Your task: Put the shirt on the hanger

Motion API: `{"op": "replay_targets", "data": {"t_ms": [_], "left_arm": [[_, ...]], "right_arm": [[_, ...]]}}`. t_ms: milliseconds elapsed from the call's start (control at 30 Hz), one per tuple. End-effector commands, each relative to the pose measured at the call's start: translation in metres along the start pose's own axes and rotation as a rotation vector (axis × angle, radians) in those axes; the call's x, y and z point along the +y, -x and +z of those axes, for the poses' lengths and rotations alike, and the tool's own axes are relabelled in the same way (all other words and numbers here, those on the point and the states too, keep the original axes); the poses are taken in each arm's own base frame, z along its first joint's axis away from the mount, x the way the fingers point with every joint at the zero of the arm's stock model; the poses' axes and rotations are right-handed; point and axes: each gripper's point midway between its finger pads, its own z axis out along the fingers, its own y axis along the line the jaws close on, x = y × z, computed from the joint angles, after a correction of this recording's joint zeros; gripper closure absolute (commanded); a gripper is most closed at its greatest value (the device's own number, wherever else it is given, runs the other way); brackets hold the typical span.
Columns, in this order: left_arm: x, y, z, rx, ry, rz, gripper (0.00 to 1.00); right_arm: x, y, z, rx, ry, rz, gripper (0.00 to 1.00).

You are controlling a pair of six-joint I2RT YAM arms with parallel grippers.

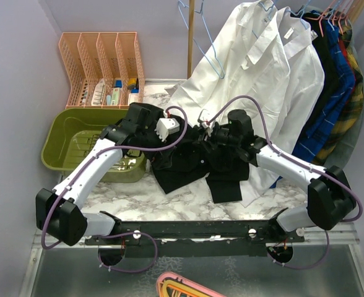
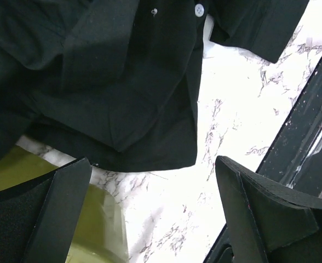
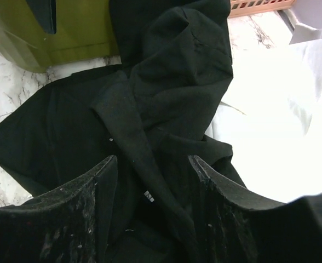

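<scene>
The black shirt [image 1: 191, 162] lies crumpled on the marble table [image 1: 169, 201], mid-table. It also shows in the left wrist view [image 2: 111, 82] and the right wrist view [image 3: 172, 82]. The light-blue hanger [image 1: 205, 38] hangs at the back beside a wooden pole, apart from both arms. My left gripper [image 2: 150, 186] is open and empty, over the shirt. My right gripper [image 3: 153, 181] is open, low over the shirt, with a fold of its fabric between the fingers [image 3: 226, 208]. In the top view both grippers meet over the shirt's upper part.
A green bin [image 1: 70, 142] stands at the left, against the shirt's left side. A pink organizer [image 1: 101, 62] is at the back left. White shirts [image 1: 262, 68] and blue plaid garments [image 1: 330, 93] hang at the right. A black rail [image 1: 194, 230] runs along the front.
</scene>
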Motion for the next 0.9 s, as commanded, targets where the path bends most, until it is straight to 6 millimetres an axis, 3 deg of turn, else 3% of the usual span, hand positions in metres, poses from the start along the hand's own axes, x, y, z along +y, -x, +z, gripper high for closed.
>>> {"op": "replay_targets", "data": {"t_ms": [0, 167, 233, 333, 367, 633, 767, 867], "left_arm": [[0.006, 0.01, 0.003, -0.08, 0.026, -0.048, 0.01], [0.016, 0.011, 0.006, -0.12, 0.077, -0.082, 0.01], [0.019, 0.008, 0.01, -0.113, 0.085, -0.106, 0.01], [0.025, 0.009, 0.013, -0.109, 0.104, -0.121, 0.01], [0.027, 0.011, 0.014, -0.112, 0.11, -0.124, 0.01], [0.043, 0.031, 0.022, -0.148, 0.16, -0.16, 0.01], [0.069, 0.051, 0.023, -0.191, 0.28, -0.17, 0.01], [0.073, 0.073, 0.024, -0.22, 0.298, -0.165, 0.01]], "right_arm": [[0.005, -0.005, 0.003, -0.013, 0.032, -0.012, 0.5], [-0.004, -0.016, 0.013, 0.018, 0.013, -0.016, 0.69], [-0.004, -0.017, 0.016, 0.024, 0.025, -0.014, 0.71], [-0.005, -0.014, 0.018, 0.023, 0.043, -0.01, 0.96], [-0.006, -0.013, 0.018, 0.021, 0.039, -0.008, 0.99], [-0.033, 0.025, -0.001, -0.056, -0.113, 0.002, 0.99], [-0.052, 0.044, -0.012, -0.073, -0.216, 0.04, 0.99], [-0.071, 0.055, -0.022, -0.094, -0.327, 0.081, 0.99]]}}
